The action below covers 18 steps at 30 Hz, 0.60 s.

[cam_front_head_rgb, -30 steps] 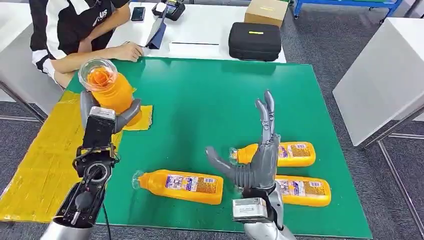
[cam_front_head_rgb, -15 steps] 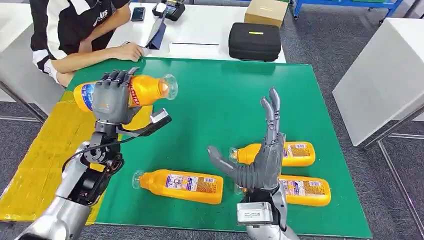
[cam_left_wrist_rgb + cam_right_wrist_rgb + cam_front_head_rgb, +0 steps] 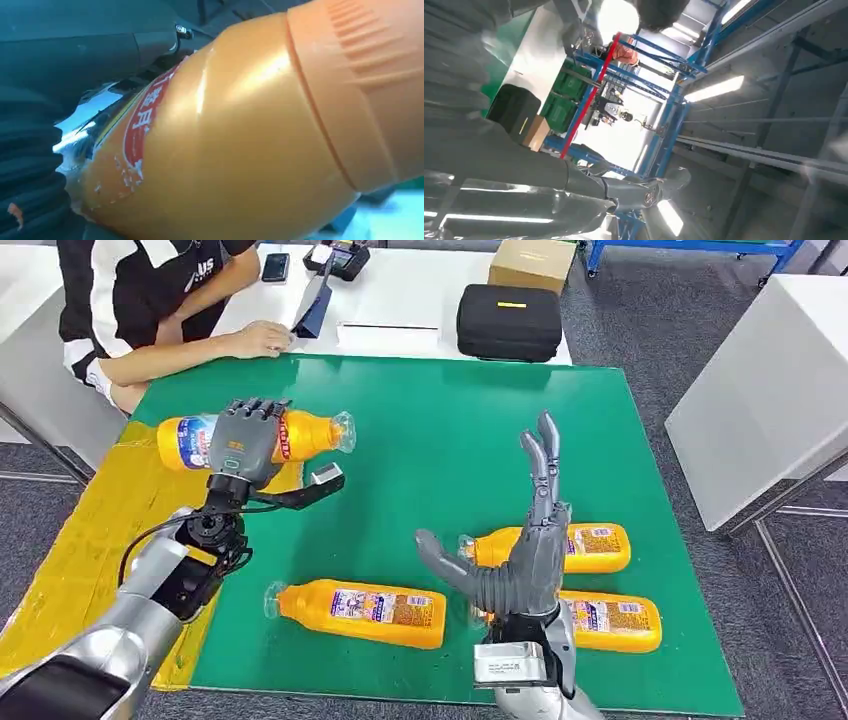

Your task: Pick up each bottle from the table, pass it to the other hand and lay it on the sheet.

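The left robot hand point(image 3: 243, 440) is gripping an orange bottle point(image 3: 300, 432) sideways in the air, over the far left of the green counter point(image 3: 420, 430). The right robot hand point(image 3: 525, 550) is standing upright, fingers spread wide and holding nothing, above three bottles point(image 3: 362, 612) lying near it

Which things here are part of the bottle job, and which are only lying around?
Job:
held bottle in left hand
right hand, open
near bottle
middle bottle
right bottle
yellow sheet

Lying about:
black case
cardboard box
phone
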Tool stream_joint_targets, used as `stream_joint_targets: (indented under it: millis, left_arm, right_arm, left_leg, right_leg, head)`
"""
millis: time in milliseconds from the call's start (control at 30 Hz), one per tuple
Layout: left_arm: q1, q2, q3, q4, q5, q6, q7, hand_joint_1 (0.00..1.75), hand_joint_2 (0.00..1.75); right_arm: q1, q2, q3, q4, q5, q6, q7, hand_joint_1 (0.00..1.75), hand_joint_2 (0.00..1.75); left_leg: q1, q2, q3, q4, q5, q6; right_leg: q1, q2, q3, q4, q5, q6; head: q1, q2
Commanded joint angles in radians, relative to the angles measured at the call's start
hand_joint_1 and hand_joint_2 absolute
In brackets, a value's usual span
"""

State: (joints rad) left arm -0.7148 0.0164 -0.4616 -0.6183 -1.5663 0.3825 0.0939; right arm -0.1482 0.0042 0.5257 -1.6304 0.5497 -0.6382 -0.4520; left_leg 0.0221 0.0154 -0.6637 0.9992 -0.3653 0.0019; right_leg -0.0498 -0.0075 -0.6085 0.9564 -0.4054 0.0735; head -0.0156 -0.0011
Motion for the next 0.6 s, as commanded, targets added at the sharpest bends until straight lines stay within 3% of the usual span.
stream_joint_targets:
  millis: [33,600]
  left_arm:
    - [-0.161,0.031,-0.098,0.311,0.002,-0.307,0.027,1.75,1.75]
    - [-0.131,0.066,-0.029,0.358,-0.004,-0.441,0.119,1.75,1.75]
  right_arm:
    - [-0.055,0.000,0.032,0.065,0.068,-0.004,0.030,0.00,1.75]
    - [-0.072,0.030,0.028,0.120,0.162,0.067,0.106,0.00,1.75]
  left_leg:
    - [0.001,0.001,0.002,0.001,-0.001,0.000]
    - [0.001,0.001,0.004,0.001,-0.001,0.000]
  right_leg:
    - [0.001,0.001,0.002,0.000,0.000,-0.004]
    - [0.002,0.003,0.003,0.001,-0.001,-0.005]
  head:
    - [0.000,0.000]
    - [0.000,0.000]
